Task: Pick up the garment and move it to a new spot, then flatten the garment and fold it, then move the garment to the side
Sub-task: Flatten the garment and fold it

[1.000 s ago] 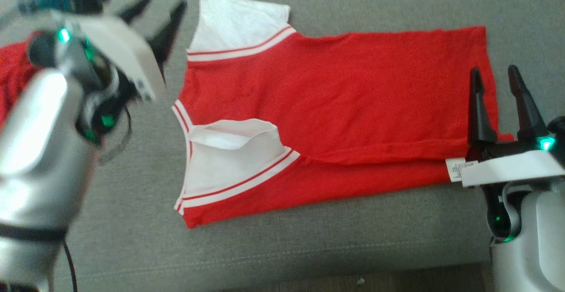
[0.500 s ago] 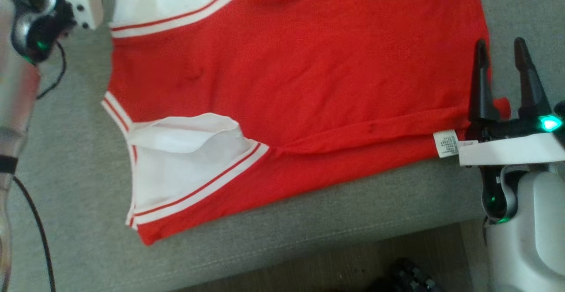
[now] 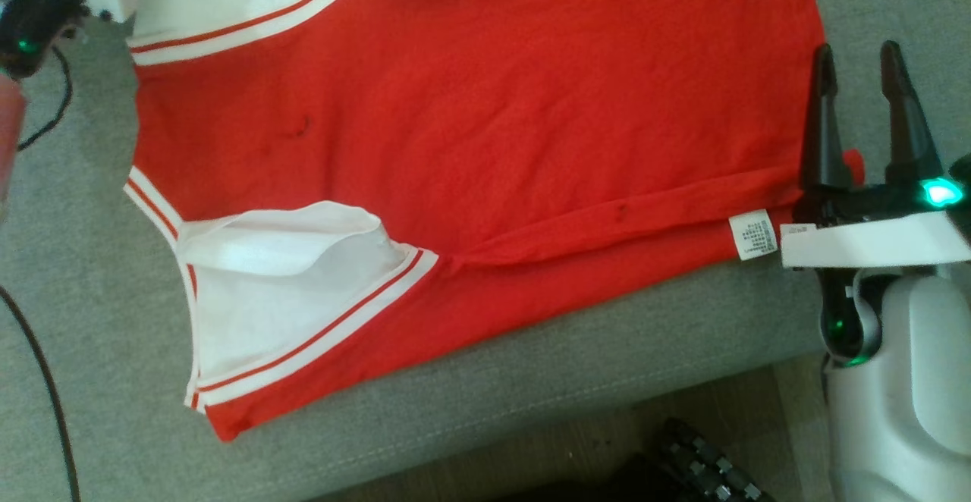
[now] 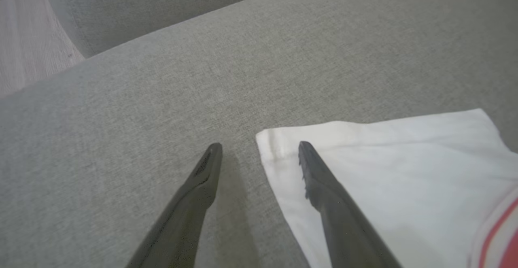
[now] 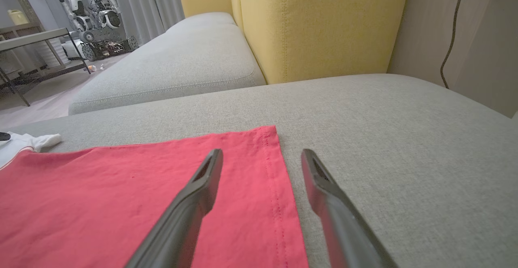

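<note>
While both claws stand apart and hold nothing, you have room to line up. Shirt (image 3: 485, 108) lies flat on the sofa (image 3: 531, 403), near long edge already turned over, so I read this as the next fold. Left claw (image 4: 260, 145) straddles the far sleeve (image 4: 384, 171) corner: one finger over cloth, one over cushion. Right claw (image 5: 262, 152) straddles the hem (image 5: 279, 187) the same way. Come down on both edges together, bite well past the stitching, lift level, and keep the cloth taut between claws or the fold skews.
</note>
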Available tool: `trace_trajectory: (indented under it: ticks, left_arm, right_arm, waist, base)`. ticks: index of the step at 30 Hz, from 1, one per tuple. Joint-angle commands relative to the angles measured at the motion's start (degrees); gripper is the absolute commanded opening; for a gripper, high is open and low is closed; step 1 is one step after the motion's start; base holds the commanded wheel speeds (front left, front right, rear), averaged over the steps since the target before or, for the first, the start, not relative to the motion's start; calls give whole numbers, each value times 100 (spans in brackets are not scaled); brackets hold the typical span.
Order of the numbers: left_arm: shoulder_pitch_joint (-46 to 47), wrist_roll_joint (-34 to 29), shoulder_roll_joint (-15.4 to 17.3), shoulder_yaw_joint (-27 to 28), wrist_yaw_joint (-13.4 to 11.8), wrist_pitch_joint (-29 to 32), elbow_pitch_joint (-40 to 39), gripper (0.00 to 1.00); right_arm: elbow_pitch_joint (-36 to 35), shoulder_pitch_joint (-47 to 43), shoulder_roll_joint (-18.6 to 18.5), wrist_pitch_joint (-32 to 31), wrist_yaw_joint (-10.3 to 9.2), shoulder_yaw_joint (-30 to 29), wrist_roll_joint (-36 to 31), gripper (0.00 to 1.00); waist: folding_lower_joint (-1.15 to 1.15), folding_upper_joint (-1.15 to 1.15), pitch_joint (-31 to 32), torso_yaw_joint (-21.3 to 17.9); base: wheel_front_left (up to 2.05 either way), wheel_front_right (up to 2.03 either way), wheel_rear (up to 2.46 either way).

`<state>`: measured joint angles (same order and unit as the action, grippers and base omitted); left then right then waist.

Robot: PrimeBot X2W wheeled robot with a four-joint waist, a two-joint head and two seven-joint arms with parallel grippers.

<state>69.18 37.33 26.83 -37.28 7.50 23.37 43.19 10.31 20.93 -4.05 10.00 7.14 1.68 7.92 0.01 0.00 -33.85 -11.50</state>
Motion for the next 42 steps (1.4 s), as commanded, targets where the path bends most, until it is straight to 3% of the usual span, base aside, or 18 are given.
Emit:
trace_trajectory:
  ticks: [1,2,4,8,10,13,14,20,30,36,42]
  left_arm:
    - [291,-48,304,126,-3,-31,-76,100]
    - [312,-54,322,108,-3,-27,-37,97]
    - [357,-68,352,44,-2,27,38,77]
    - [443,-32,387,-7,-2,45,100,68]
    - [470,55,388,-66,-2,117,109,58]
    - [427,262,399,-216,-2,309,50,11]
    - [409,354,416,-269,-2,379,7,0]
    - [422,535,639,-441,-2,276,-150,0]
    - [539,620,477,-397,-1,-422,-170,0]
    - [565,749,488,-534,-1,-525,-340,0]
    - [612,784,554,-678,-1,-576,-467,0]
  right_arm:
    - [-133,10,50,52,35,137,79,100]
    - [-122,25,55,57,35,159,81,100]
    - [-108,54,62,66,35,188,91,100]
    - [-91,95,69,76,35,215,111,100]
    - [-77,120,71,84,35,221,117,100]
    - [-44,153,74,84,35,220,117,100]
    - [-38,169,72,75,35,225,111,100]
    - [49,463,-5,-258,35,204,-44,100]
    - [831,1655,-14,-2361,35,-101,-458,100]
    - [1563,2373,-42,-3598,35,-475,-826,100]
    - [2174,3113,-215,-4113,35,-446,-1400,100]
  waist:
    - [-1,0,-12,-36]
    - [-1,0,-20,-55]
    - [-1,0,-48,-88]
    - [-1,0,-100,-133]
    - [-1,0,-133,-153]
    - [-1,0,-153,-159]
    - [-1,0,-152,-157]
    - [-1,0,-30,-112]
    - [-1,0,260,122]
    - [-1,0,283,224]
    - [-1,0,221,265]
  base:
    - [0,0,0]
    - [0,0,0]
    - [0,0,0]
    - [0,0,0]
    - [0,0,0]
    - [0,0,0]
    - [0,0,0]
    - [0,0,0]
    - [0,0,0]
    - [0,0,0]
    - [0,0,0]
